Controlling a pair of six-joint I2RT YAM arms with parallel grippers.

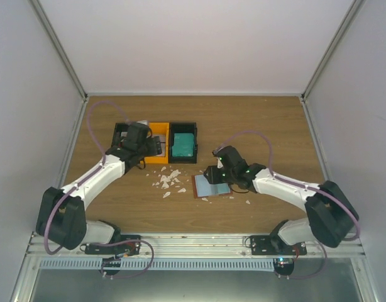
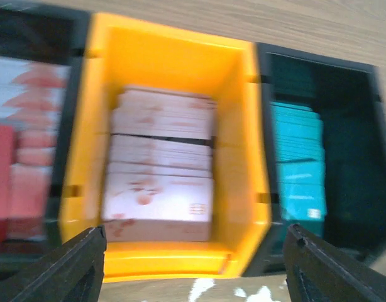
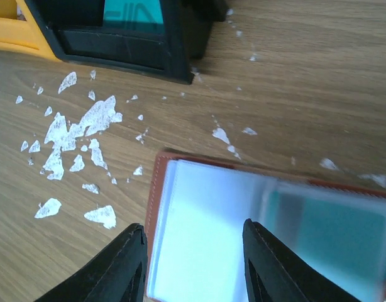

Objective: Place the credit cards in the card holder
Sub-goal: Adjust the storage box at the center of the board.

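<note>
Near the arms' bases the table (image 1: 180, 217) is bare wood up to its front rail. Just beyond, the card holder (image 3: 212, 195) lies open and flat, with a teal card (image 3: 331, 233) behind its clear sleeve. The right gripper (image 3: 192, 248) hangs directly over it, jaws apart with nothing pinched. To the holder's left, white scraps (image 3: 86, 126) litter the wood between it and the bins. Farther back three bins stand touching in a row: a left black bin (image 2: 29, 31) with blurred red cards (image 2: 4, 163), an orange bin (image 2: 168, 63) with pale pink cards (image 2: 161, 170), and a right black bin (image 2: 363, 157) with teal cards (image 2: 297, 163). The left gripper (image 2: 193, 255) hovers over the orange bin's near wall, spread wide and empty. Behind the bins open wood runs to the back wall (image 1: 193, 44)
</note>
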